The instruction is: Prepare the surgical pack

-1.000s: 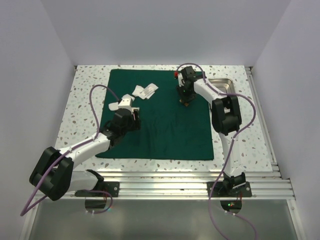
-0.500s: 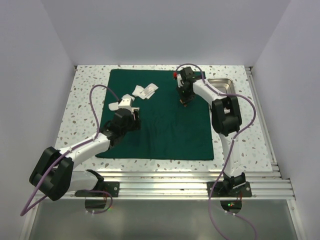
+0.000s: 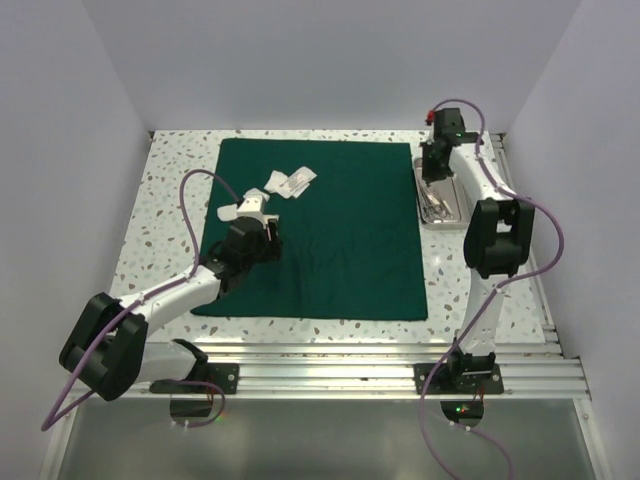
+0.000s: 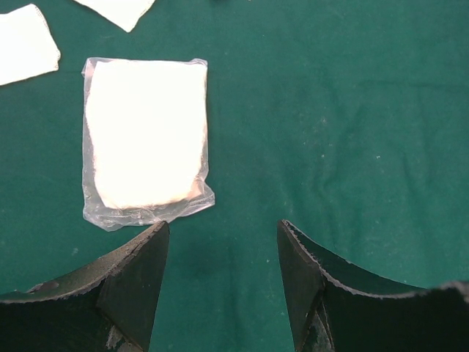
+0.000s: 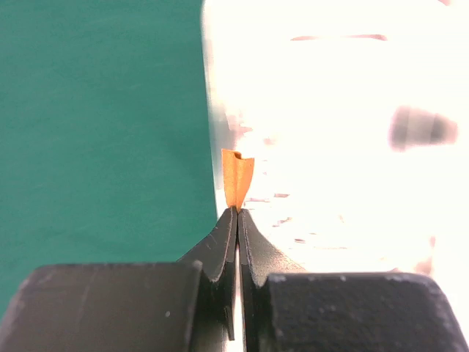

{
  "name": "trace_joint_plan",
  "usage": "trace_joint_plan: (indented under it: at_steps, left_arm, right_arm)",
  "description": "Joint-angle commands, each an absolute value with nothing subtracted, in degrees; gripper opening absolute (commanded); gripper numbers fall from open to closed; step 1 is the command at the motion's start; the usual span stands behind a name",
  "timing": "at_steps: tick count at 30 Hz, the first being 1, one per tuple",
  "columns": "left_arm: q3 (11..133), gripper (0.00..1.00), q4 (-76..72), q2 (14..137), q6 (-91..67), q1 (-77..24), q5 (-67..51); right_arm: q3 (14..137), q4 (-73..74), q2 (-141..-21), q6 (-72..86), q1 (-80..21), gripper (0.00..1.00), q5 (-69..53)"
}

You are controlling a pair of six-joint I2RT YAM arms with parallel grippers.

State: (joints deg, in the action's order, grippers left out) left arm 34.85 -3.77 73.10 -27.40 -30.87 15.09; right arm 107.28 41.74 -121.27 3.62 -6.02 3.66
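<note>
While over tray (image 5: 315, 95), right gripper (image 5: 237, 214) on orange scrap (image 5: 237, 178)

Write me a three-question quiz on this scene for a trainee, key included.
1. True or false: the left gripper is shut on the wrapped gauze pad.
2. What does the right gripper pinch? A) scissors B) a small orange scrap C) forceps
3. Short answer: in the top view, on which side of the green cloth does the steel tray sit?

Key
1. False. The left gripper is open over the green cloth, and the wrapped gauze pad lies apart from its fingers.
2. B.
3. The right side.
</note>
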Motion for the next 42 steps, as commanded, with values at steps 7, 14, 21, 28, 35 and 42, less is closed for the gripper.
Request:
trace_joint_plan:
  at_steps: [7,14,21,28,35,42]
  left_arm:
    - [34.8,0.64,-6.9,73.3,-27.1,-30.7,14.8]
    - [34.8,0.64,-6.6,73.4,-27.2,-30.6,15.4]
    - [34.9,0.64,-6.4,73.4,-27.3,-30.6,15.7]
    - [35.1,0.66,-5.5,73.4,-27.8,-29.2,17.6]
    - [36.7,0.82,-1.5,73.8,-29.1,-24.3,17.0]
    - [40.4,0.86,2.0,77.5,-30.7,-20.1,16.3]
  right_arm:
    - [108.1,45.6,-124.8,6.5,-2.5,0.0,15.8]
    - [107.8,46.1,-125.8,7.6,-2.5,0.27,16.8]
    - [106.2,44.6,-121.5,8.4,-2.8,0.37,13.7]
    - [102.0,41.4,-114.4,9.5,-9.9,0.48,9.8]
    - [100.6,37.9,-114.6,11.7,-19.8,0.62,3.4]
    - [97.9,28.1,-118.6,19.6,-25.7,0.7,-12.6]
